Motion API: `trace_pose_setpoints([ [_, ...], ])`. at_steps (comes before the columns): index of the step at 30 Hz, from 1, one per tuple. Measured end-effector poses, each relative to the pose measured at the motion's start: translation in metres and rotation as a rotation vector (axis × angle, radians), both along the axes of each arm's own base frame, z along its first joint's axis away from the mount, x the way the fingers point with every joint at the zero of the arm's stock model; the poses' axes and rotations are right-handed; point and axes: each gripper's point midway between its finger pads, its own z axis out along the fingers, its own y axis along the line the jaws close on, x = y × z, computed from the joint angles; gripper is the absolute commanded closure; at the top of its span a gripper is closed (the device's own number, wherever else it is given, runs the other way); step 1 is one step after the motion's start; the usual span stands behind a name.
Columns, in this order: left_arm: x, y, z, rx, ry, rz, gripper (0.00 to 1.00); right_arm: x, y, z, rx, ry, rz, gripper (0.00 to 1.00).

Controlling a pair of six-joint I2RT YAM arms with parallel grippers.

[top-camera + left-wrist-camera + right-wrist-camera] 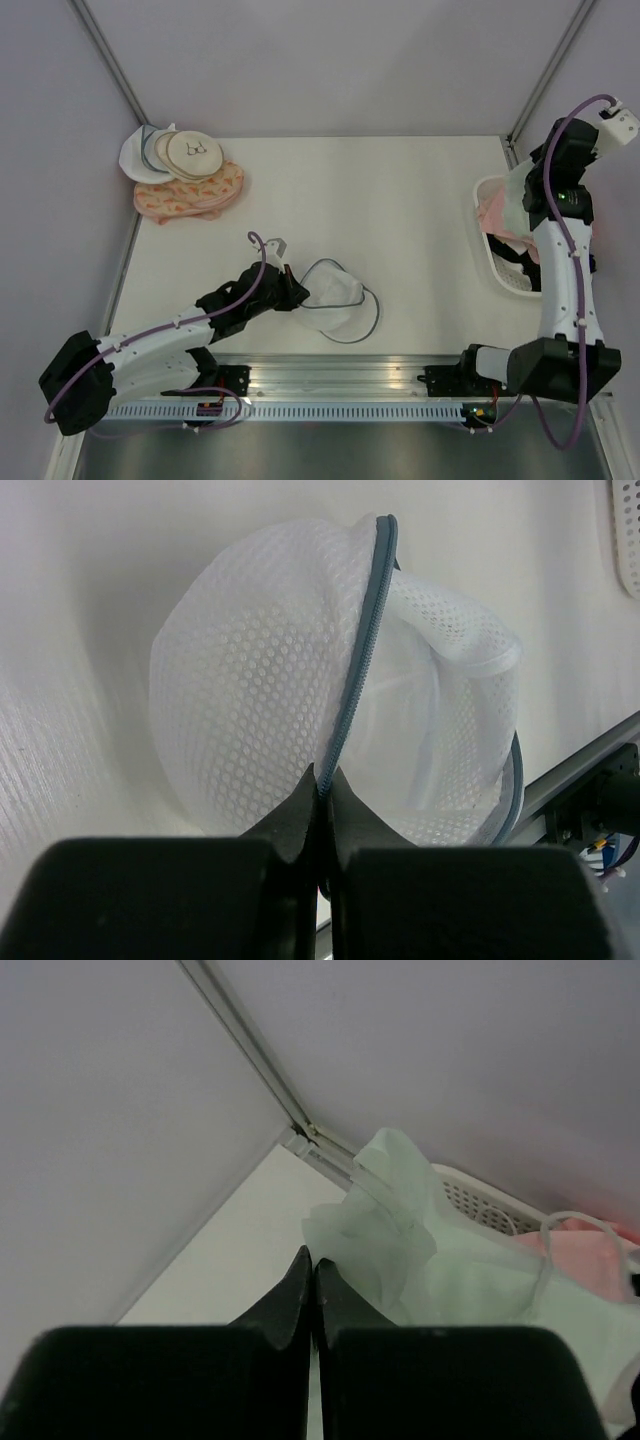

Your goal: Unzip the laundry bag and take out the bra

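The white mesh laundry bag (338, 298) lies near the table's front middle, its grey-blue zipper (362, 650) open around the rim and the pouch hollow. My left gripper (298, 292) is shut on the bag's zipper rim at its left edge; in the left wrist view the jaws (322, 785) pinch the zipper tape. The pale mint bra (440, 1260) hangs from my right gripper over the white basket (500, 272) at the right, also seen from above (506, 192). My right gripper (557, 147) hovers over the basket, shut on the bra.
A pink garment (489, 214) and a black garment (516, 256) share the basket. Stacked cream and white discs (180, 152) and a pink patterned round bag (190, 195) sit at the back left. Enclosure posts and walls stand close behind.
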Motion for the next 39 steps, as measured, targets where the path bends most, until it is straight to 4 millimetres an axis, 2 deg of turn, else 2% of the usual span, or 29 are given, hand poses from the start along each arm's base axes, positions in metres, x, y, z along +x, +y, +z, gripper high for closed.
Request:
trace_pose_setpoints([
  [2, -0.002, 0.0, 0.001, -0.003, 0.002, -0.005, 0.98, 0.018, -0.016, -0.025, 0.062, 0.028, 0.001, 1.0],
  [5, -0.002, 0.0, 0.005, -0.013, -0.004, -0.008, 0.98, 0.045, -0.021, -0.051, 0.15, 0.037, 0.068, 1.0],
  [8, -0.002, 0.0, 0.007, -0.013, -0.003, -0.01, 0.98, 0.07, -0.016, -0.054, 0.214, 0.007, 0.158, 1.0],
  [9, -0.002, 0.0, 0.008, -0.012, -0.002, -0.01, 0.98, 0.077, -0.013, -0.048, 0.225, -0.012, 0.186, 1.0],
  [12, -0.001, -0.001, 0.011, -0.009, 0.001, -0.007, 0.98, 0.088, -0.006, -0.014, 0.215, -0.1, 0.248, 1.0],
  [16, 0.002, -0.002, 0.011, -0.004, 0.006, -0.004, 0.98, 0.09, -0.002, 0.048, 0.163, -0.246, 0.296, 1.0],
  [18, 0.002, -0.003, 0.01, 0.002, 0.011, -0.004, 0.98, 0.089, -0.005, 0.066, 0.151, -0.291, 0.303, 1.0],
  [20, 0.002, -0.002, 0.008, 0.008, 0.016, -0.004, 0.98, 0.086, -0.013, 0.073, 0.148, -0.311, 0.284, 1.0],
  [22, 0.001, -0.002, 0.006, 0.013, 0.021, -0.004, 0.98, 0.082, -0.025, 0.065, 0.16, -0.302, 0.234, 1.0],
  [25, 0.001, -0.002, 0.005, 0.016, 0.025, -0.006, 0.98, 0.065, -0.037, 0.022, 0.209, -0.227, 0.131, 1.0],
  [26, 0.001, -0.002, 0.004, 0.017, 0.027, -0.007, 0.98, 0.056, -0.039, -0.001, 0.232, -0.182, 0.095, 1.0],
  [29, -0.001, -0.005, 0.003, 0.013, 0.036, -0.021, 0.98, 0.016, -0.04, -0.062, 0.275, -0.052, -0.014, 1.0],
  [33, -0.002, -0.008, 0.005, -0.002, 0.037, -0.036, 0.98, -0.044, -0.038, -0.116, 0.281, 0.058, -0.135, 1.0],
  [35, -0.003, -0.009, 0.005, -0.006, 0.04, -0.043, 0.98, -0.075, -0.035, -0.125, 0.27, 0.071, -0.183, 1.0],
  [36, -0.004, -0.009, 0.005, -0.008, 0.041, -0.045, 0.98, -0.087, -0.034, -0.124, 0.261, 0.064, -0.2, 1.0],
  [39, -0.006, -0.007, 0.005, -0.013, 0.038, -0.047, 0.98, -0.111, -0.035, -0.105, 0.226, 0.007, -0.244, 0.99],
])
